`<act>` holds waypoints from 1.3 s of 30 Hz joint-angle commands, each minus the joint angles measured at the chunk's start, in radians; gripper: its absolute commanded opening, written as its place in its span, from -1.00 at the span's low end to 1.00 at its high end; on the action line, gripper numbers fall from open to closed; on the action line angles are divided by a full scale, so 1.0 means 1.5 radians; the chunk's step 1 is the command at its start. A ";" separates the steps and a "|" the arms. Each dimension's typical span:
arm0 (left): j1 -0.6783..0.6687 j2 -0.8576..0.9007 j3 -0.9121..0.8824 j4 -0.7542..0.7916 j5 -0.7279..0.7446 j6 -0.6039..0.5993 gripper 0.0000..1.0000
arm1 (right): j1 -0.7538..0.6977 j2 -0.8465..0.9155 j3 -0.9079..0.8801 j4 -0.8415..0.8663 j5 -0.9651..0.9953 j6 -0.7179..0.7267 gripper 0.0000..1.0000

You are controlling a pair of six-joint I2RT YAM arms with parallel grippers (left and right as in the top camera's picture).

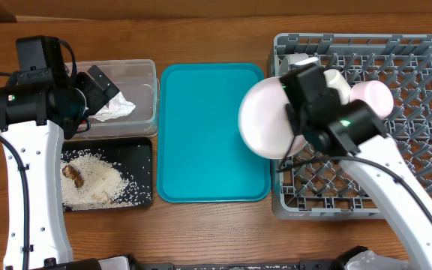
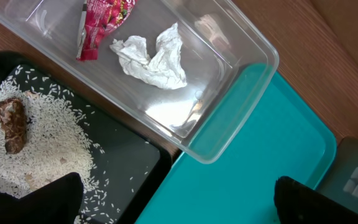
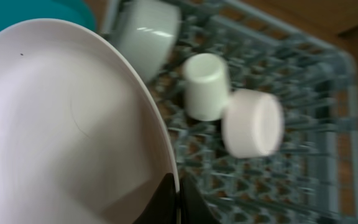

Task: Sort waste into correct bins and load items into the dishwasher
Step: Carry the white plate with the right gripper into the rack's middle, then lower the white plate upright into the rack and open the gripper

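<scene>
Pinching with the right jaws, pressed almost together on the rim of the round pale-pink plate, with dark fingertips on either face of that rim at the plate's 5 o'clock in the right wrist view. Held tilted on edge at the 9 o'clock border of the grey dish rack as seen from overhead, overlapping the rack's wall and the 3 o'clock edge of the teal tray. Cannot tell whether touching the rack.

Beyond the plate, inside the rack:
- a grey-white bowl at 12 o'clock of it
- a small pale cup lying on its side at 2 o'clock
- a small pink bowl tipped on its side just beside the cup at 3 o'clock, seemingly touching it

Spread wide and empty at the left jaws, with black fingertips at 7 and 5 o'clock of the left wrist view, one above the black tray, the other above the teal tray. Hovering over the clear plastic tub at 10 o'clock of the wooden tabletop.

Within the tub, a red snack wrapper and a crumpled white napkin, near each other but apart. Directly at 6 o'clock of the tub, the black tray, with loose white rice spread across its floor and a brown food lump lying on the rice. Between these bins and the rack, the teal tray, bare.
</scene>
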 commanded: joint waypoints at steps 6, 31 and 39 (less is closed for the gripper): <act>0.002 0.005 0.002 0.001 0.003 0.013 0.99 | -0.033 -0.047 0.009 -0.026 0.221 -0.156 -0.92; 0.002 0.005 0.002 0.001 0.003 0.013 1.00 | -0.071 -0.010 -0.006 -0.036 0.214 -0.216 -0.92; 0.002 0.005 0.002 0.001 0.003 0.013 1.00 | -0.090 0.058 -0.006 -0.033 0.161 -0.216 -0.92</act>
